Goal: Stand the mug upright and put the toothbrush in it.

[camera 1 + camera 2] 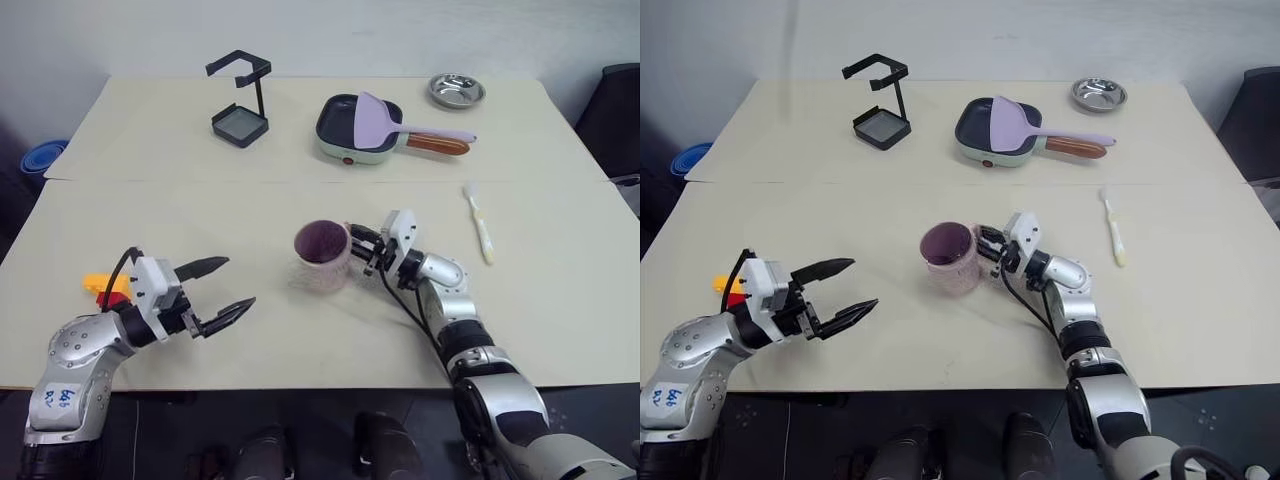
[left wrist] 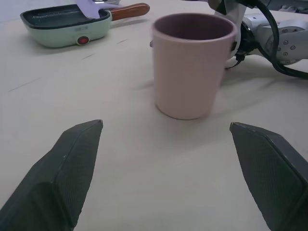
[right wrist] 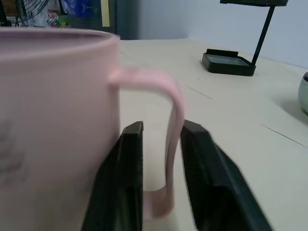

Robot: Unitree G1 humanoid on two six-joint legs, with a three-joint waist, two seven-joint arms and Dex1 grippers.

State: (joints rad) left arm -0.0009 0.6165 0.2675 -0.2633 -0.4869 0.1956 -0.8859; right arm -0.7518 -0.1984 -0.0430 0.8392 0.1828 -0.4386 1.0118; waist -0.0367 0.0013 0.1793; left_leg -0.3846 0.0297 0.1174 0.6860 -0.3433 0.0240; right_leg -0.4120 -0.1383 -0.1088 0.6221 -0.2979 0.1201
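Note:
The pale pink mug [image 1: 322,256] stands upright in the middle of the near table, its dark purplish inside facing up. My right gripper [image 1: 358,248] is at the mug's right side. In the right wrist view its two fingers [image 3: 130,159] stand on either side of the handle [image 3: 172,125], a small gap showing between one finger and the handle. The white and pale-yellow toothbrush [image 1: 481,224] lies flat on the table to the right of that arm. My left gripper [image 1: 240,281] hovers open to the left of the mug, pointing at it, with nothing between its fingers.
On the far table are a green-rimmed frying pan [image 1: 357,130] with a lilac spatula [image 1: 385,120] across it, a black stand [image 1: 240,100] and a metal bowl [image 1: 456,90]. A yellow and red object [image 1: 105,287] lies beside my left arm.

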